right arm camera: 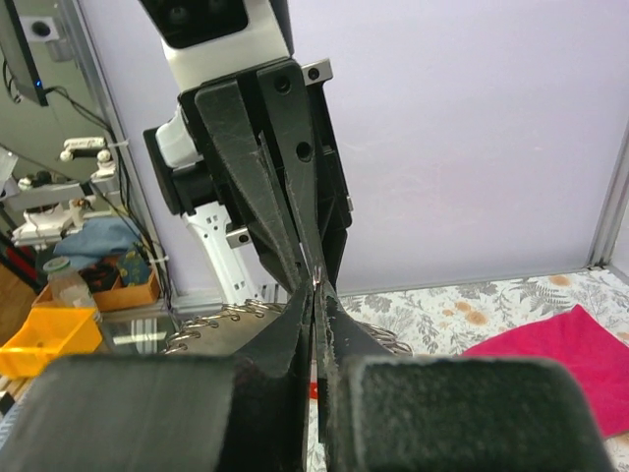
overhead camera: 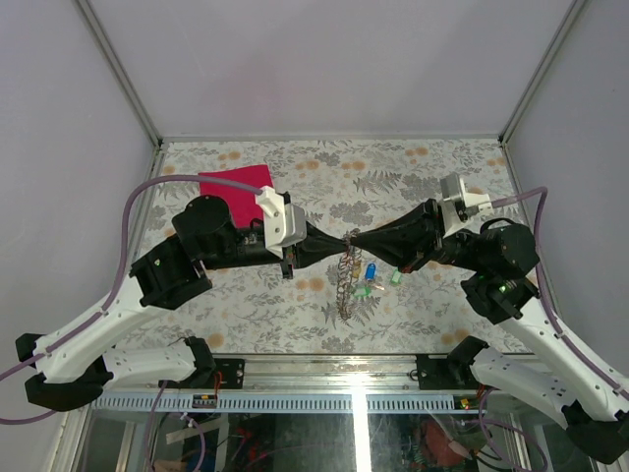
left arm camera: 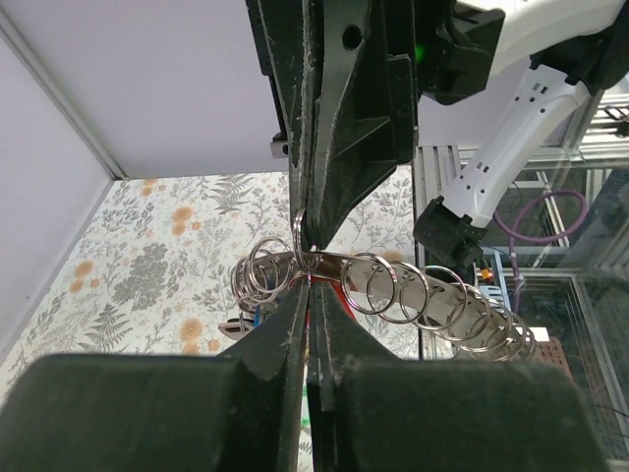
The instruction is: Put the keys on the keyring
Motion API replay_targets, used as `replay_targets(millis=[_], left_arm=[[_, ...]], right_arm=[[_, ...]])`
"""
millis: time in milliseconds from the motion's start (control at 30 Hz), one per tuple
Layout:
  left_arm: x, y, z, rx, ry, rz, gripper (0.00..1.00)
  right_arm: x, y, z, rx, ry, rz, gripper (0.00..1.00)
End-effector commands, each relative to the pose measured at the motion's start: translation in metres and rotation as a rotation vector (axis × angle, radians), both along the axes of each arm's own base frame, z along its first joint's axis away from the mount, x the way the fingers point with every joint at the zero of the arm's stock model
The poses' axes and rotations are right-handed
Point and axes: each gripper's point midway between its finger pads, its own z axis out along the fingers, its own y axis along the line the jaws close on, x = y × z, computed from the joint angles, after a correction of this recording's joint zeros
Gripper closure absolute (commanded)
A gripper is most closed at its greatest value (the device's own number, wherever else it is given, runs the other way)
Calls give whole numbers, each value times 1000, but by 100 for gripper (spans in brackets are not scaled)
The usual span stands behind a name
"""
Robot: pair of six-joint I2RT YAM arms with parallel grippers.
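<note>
We hold the keyring (overhead camera: 345, 280) at centre: our left gripper (overhead camera: 339, 241) and right gripper (overhead camera: 362, 239) meet tip to tip, each pinched tight on the same spot. The keys (overhead camera: 371, 276) lie just right of it.

Floral table (overhead camera: 413, 167): magenta cloth (overhead camera: 234, 184), perhaps keys (overhead camera: 371, 273).

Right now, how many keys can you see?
4: blue key, yellow key, green key right of it, pale-green key nearer, all beside the keyring; more may be hidden.
</note>
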Motion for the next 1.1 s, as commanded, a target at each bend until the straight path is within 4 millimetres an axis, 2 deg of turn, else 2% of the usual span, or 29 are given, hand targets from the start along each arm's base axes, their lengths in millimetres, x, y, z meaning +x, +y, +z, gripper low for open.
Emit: replay_targets(millis=[0,233,400,633,833,1067], left_arm=[[1,2,23,-100,-14,25,100],[2,-3,21,-102,7,20,100],[3,-4,23,-110,13,20,99],[2,12,44,-189,1,69,82],[-1,21,59,-251,15,82,80],[-3,14,55,-271,51,50,70]], right_arm=[[-4,-21,52,220,-79,-72,100],[1,-29,63,370,-2,-66,100],[4,-28,60,392,14,-54,100],[-4,-25,57,316,-53,-50,100],[-10,-20,52,265,-83,-22,100],[-18,-16,50,216,-117,21,100]])
